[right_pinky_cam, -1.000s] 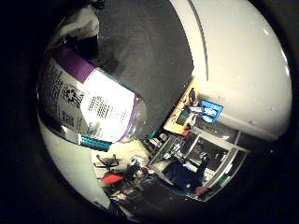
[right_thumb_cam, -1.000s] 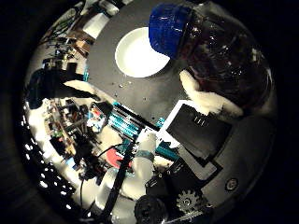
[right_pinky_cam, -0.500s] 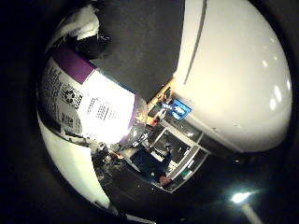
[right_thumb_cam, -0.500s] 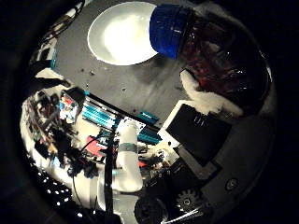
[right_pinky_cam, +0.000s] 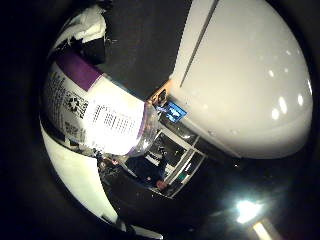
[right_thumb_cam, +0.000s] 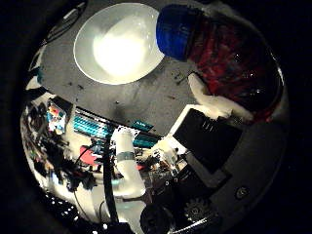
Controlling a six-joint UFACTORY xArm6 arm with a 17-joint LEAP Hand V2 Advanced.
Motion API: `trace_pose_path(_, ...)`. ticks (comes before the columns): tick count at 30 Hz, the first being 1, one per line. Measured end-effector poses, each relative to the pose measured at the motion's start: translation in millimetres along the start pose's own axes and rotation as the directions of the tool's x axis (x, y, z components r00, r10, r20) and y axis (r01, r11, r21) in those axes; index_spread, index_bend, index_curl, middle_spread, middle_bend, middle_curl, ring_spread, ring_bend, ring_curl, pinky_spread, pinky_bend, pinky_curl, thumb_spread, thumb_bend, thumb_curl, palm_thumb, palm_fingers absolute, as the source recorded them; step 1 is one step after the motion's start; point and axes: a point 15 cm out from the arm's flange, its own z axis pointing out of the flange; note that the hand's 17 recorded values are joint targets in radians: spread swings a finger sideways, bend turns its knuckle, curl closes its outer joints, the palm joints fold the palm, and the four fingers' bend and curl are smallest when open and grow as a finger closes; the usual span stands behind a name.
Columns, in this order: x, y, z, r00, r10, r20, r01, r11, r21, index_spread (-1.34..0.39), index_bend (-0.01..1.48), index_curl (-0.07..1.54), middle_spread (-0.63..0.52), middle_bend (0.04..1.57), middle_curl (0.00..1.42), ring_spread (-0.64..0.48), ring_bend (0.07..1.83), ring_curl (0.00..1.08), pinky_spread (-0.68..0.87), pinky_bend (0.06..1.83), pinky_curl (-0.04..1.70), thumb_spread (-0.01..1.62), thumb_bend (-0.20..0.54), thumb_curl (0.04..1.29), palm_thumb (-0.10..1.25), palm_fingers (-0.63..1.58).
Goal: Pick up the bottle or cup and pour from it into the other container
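A grey counter [right_thumb_cam: 146,105] is seen beneath, with a white bowl [right_thumb_cam: 119,44] resting on it. A bottle [right_thumb_cam: 229,73] with a blue cap [right_thumb_cam: 176,32], reddish contents and a purple-banded label is clasped in the curled fingers [right_thumb_cam: 214,102] of the hand [right_thumb_cam: 209,141], tilted, its cap at the bowl's rim.

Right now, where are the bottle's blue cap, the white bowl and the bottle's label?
blue cap [right_thumb_cam: 178,31], thumb side palm view, on the cap's side wall.
white bowl [right_thumb_cam: 119,44], thumb side palm view, on its bare inside.
label [right_pinky_cam: 100,112], little finger side palm view, on the white printed part of the bottle's wrap.
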Motion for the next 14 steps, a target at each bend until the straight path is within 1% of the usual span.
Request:
trace_pose_path(6,-8.4,-6.9,2.3,1.000,-0.018,-0.007,0.018,1.000,-0.013,-0.18,1.22,0.80,-0.14,1.36,0.83,-0.23,1.34,0.83,-0.21,1.29,1.03,0.48,-0.019,0.99,1.06,1.12)
trace_pose_path(14,-10.1,-5.6,-0.1,1.000,-0.021,0.002,0.021,1.000,-0.006,-0.18,1.21,0.80,-0.14,1.36,0.83,-0.23,1.34,0.83,-0.21,1.29,1.03,0.49,-0.018,0.99,1.07,1.12)
